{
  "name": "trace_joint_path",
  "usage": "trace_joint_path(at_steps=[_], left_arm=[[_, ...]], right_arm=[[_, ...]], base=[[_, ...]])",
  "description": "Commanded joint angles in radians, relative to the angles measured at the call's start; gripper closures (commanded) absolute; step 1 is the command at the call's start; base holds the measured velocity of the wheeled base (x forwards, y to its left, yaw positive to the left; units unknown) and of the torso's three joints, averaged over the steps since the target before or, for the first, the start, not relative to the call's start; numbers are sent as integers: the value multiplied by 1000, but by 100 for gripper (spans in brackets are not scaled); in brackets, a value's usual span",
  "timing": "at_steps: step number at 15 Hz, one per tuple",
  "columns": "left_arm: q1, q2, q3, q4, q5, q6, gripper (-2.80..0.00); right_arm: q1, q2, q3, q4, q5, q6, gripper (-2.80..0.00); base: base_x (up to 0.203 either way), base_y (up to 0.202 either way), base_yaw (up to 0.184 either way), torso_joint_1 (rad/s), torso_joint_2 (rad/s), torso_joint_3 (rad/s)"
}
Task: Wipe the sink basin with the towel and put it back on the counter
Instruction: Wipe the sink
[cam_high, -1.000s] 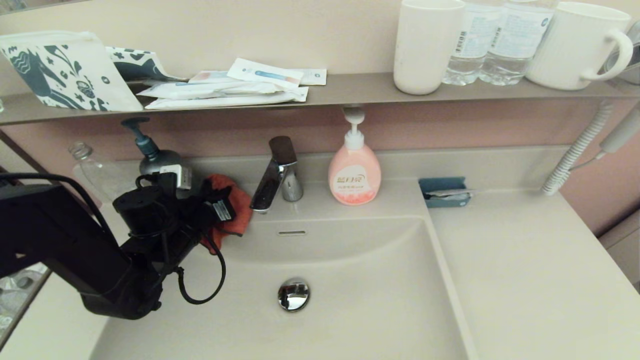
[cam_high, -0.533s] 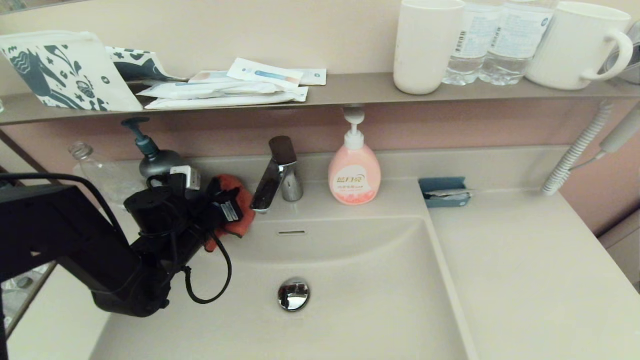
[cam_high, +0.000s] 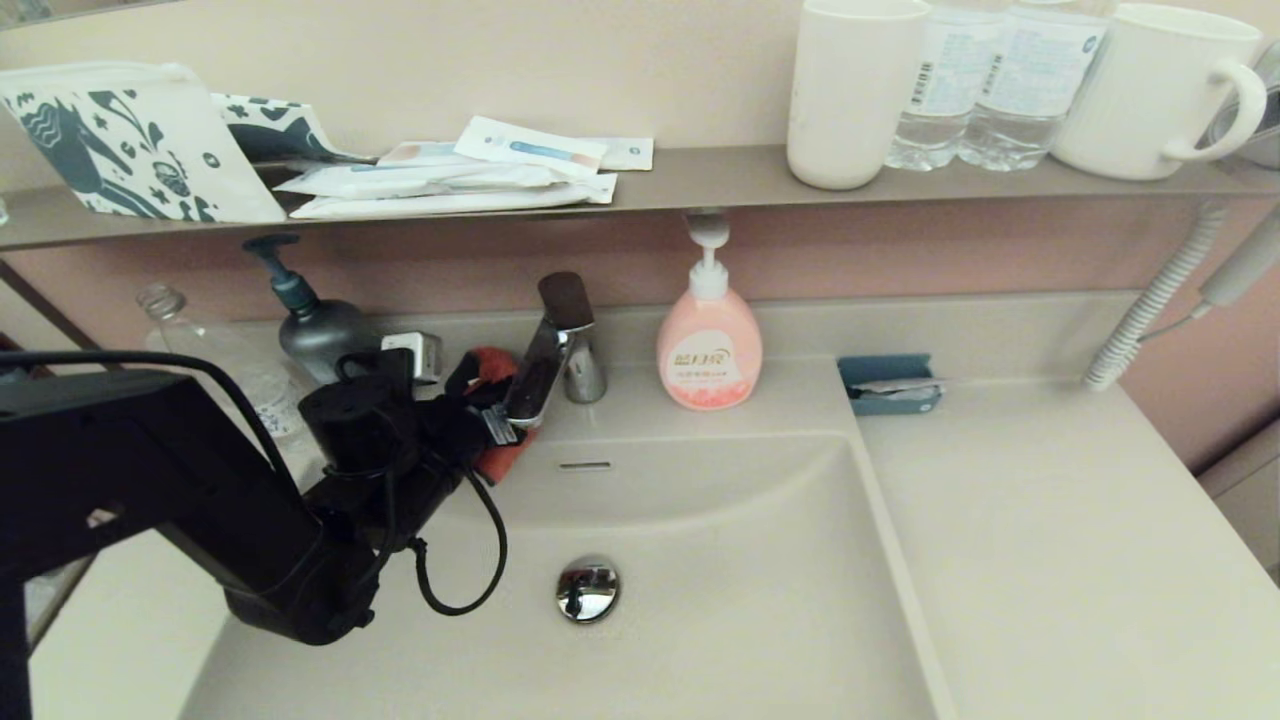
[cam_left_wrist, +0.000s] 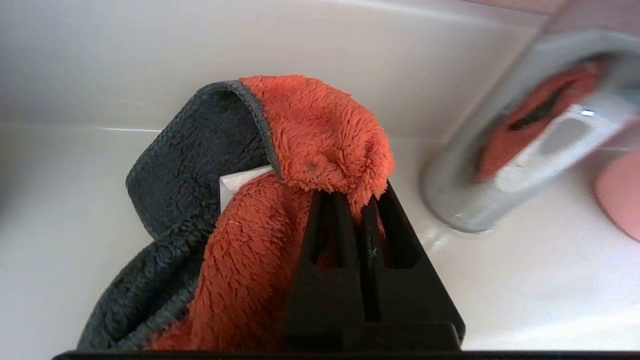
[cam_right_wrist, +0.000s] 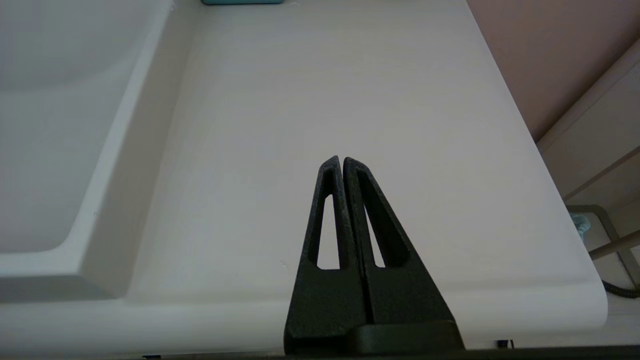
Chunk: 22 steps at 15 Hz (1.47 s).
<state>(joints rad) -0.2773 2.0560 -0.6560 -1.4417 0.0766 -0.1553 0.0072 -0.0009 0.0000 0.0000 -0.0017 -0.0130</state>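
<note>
My left gripper (cam_high: 503, 418) is shut on the orange-red towel (cam_high: 497, 462) at the basin's back left rim, right beside the chrome faucet (cam_high: 545, 365). In the left wrist view the fuzzy towel (cam_left_wrist: 310, 135) bunches over the closed gripper (cam_left_wrist: 356, 192), its dark grey side folded back, and the faucet (cam_left_wrist: 525, 135) is close by. The beige sink basin (cam_high: 720, 560) lies below, with its chrome drain plug (cam_high: 587, 588) and overflow slot (cam_high: 584, 466). My right gripper (cam_right_wrist: 342, 160) is shut and empty over the counter (cam_right_wrist: 325, 100) near its front edge, out of the head view.
A pink soap bottle (cam_high: 709, 345) stands right of the faucet. A dark pump bottle (cam_high: 310, 320) and a clear bottle (cam_high: 210, 350) stand at the back left. A teal holder (cam_high: 888, 384) sits on the counter (cam_high: 1050, 540). The wall shelf (cam_high: 700, 180) carries cups, bottles and packets.
My left arm has carried the towel to the right along the basin's back rim, from near the pump bottle up to the faucet. The right arm has not moved.
</note>
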Motion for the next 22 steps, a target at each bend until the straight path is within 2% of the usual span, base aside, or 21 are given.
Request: trace_joint_path(at_steps=[1, 8, 10, 12, 15, 22], left_arm=[[-14, 2, -4, -7, 3, -1, 0], [-57, 20, -1, -6, 40, 2, 0], [-81, 19, -4, 6, 76, 5, 0], [-98, 22, -5, 17, 83, 7, 0], [-91, 35, -1, 17, 83, 7, 0], [-11, 33, 3, 14, 46, 7, 0]], right_arm=[[0, 1, 0, 0, 0, -1, 0], [0, 1, 0, 0, 0, -1, 0], [0, 1, 0, 0, 0, -1, 0], [0, 1, 0, 0, 0, -1, 0], [0, 1, 0, 0, 0, -1, 0], [0, 1, -1, 0, 0, -1, 0]], base=[[0, 0, 0, 0, 0, 0], [0, 0, 0, 0, 0, 0], [0, 0, 0, 0, 0, 0], [0, 0, 0, 0, 0, 0], [0, 0, 0, 0, 0, 0], [0, 0, 0, 0, 0, 0]])
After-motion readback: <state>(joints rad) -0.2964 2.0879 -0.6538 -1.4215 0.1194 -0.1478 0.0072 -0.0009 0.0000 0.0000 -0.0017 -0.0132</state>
